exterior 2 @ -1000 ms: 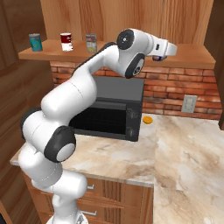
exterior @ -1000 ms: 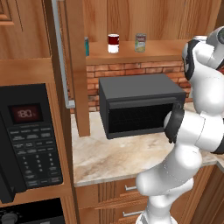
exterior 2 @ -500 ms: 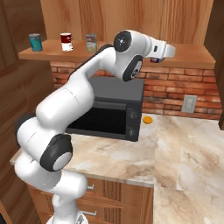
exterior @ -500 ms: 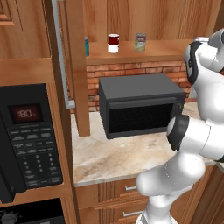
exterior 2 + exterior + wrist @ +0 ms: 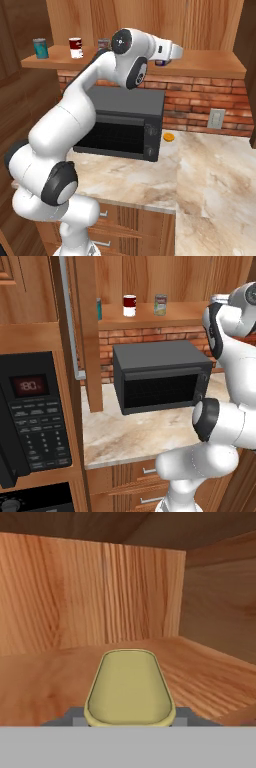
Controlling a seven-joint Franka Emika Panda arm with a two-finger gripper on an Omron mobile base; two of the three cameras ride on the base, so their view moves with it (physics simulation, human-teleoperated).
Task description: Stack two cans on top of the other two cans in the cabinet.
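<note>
On the cabinet (image 5: 120, 20) shelf, far to the left of the jaws, stands the teal can (image 5: 40, 48), with the red-and-white can (image 5: 75, 47) a little nearer and the greenish-beige can (image 5: 160, 305) nearer again, all upright and apart from one another. In the right base view the beige one is mostly behind the arm.

The gripper (image 5: 165, 62) reaches over the right part of the shelf, well clear of that row. Its jaws are closed on the dark blue can with the yellow top (image 5: 129, 687) — in the hand view the yellow top lies right between them, seen at a steep slant, and in the right base view a dark bit of the can shows below the hand. Whether it rests on the shelf or hangs just over it, I cannot tell.

My judgement: the tin is light, stiff and smooth-sided, so a firm pinch across the middle of the body suits it — a grip near the rim could let it tip. Setting it on another tin calls for rims lined up squarely, since the standing can offers a small, slick landing and may topple if nudged. Below the jaws sit the black microwave (image 5: 122, 122) and the worktop (image 5: 200, 170).
</note>
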